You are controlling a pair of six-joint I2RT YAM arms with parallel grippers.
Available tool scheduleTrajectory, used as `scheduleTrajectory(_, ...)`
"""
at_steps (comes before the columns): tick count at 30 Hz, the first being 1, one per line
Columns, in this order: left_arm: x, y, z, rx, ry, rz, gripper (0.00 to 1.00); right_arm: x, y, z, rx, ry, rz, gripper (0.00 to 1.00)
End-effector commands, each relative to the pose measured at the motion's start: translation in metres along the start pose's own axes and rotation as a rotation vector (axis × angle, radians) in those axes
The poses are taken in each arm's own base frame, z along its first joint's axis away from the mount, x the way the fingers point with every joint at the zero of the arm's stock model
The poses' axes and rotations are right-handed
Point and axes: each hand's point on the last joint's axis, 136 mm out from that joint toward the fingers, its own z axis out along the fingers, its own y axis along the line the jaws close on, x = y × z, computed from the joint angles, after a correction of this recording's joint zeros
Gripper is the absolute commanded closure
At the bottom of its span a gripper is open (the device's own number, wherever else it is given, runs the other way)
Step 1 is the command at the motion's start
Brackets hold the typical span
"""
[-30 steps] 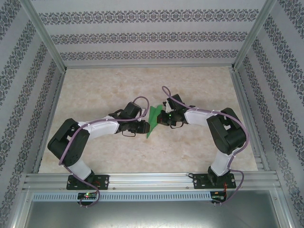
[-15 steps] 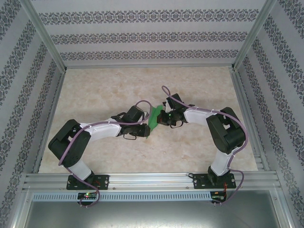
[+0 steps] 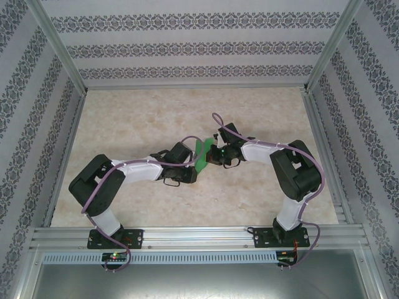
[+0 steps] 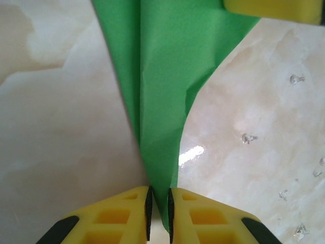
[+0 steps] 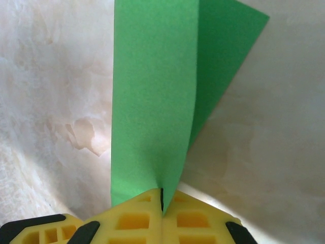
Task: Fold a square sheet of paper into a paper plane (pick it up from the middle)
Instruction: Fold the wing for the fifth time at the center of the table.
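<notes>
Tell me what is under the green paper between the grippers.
Beneath the green paper, pinched by the right gripper, marbled table shows on both sides. The strip directly behind the sheet is covered and cannot be checked.

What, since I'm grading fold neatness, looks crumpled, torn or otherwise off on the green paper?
No tear shows. The green paper, pinched by the right pincer, has faint wrinkling beside its crease and one bowed edge in the left wrist view.
</notes>
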Motion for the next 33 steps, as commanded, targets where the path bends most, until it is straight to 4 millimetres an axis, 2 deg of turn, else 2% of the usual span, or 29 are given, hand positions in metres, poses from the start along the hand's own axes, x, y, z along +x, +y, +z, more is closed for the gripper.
scheduleTrajectory(1, 0.003, -0.002, 0.003, -0.032, 0.019, 0.046, 0.80, -0.005, -0.002, 0.000, 0.013, -0.002, -0.011, 0.97)
scheduleTrajectory(15, 0.021, 0.018, 0.006, -0.216, 0.100, 0.173, 0.89, -0.009, 0.008, -0.006, -0.008, -0.009, -0.032, 0.97)
scheduleTrajectory(33, 0.033, 0.028, -0.001, -0.253, 0.161, 0.356, 0.92, -0.016, 0.014, 0.003, -0.009, 0.020, -0.064, 0.97)
